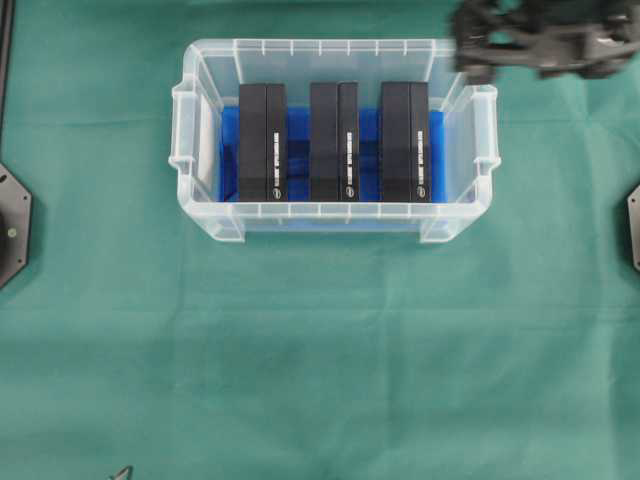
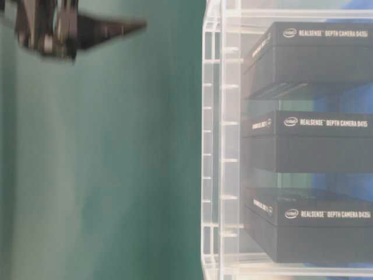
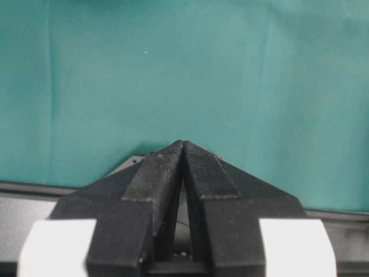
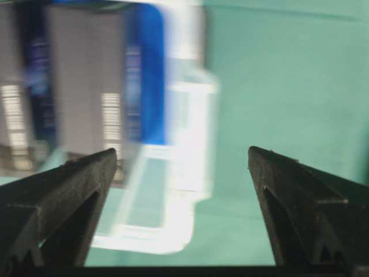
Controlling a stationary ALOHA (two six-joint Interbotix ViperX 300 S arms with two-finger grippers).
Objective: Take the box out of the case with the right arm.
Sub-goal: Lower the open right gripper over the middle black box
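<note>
Overhead exterior view: a green-covered counter (image 1: pixel 320 360) is seen, with everything set toward twelve o'clock.
Case: the clear plastic case (image 1: pixel 205 225) is placed at the twelve o'clock side of the counter, its bottom lined by a blue sheet (image 1: pixel 298 125).
Boxes: three black boxes are stood side by side inside the case, the left box (image 1: pixel 262 141), the middle box (image 1: pixel 333 141) and the right box (image 1: pixel 404 141), each set apart by a strip of blue.
Task's thing: none has been lifted; all three are seen resting in the case. Which box is meant cannot be told.
Right arm: the right arm (image 1: pixel 545 38) is blurred at two o'clock, just outside the case's far right corner.
Right gripper: the right gripper (image 4: pixel 181 158) is shown with jaws spread wide and nothing between them.
Left gripper: the left gripper (image 3: pixel 183 149) is shown with jaws pressed together on nothing, over bare cloth.
Handling: the boxes are judged stiff printed cartons, light and smooth, so slipping is possible.
Hold: a grasp across the narrow width, near the top edge, is judged best, the gaps beside each box being entered by the jaws.
</note>
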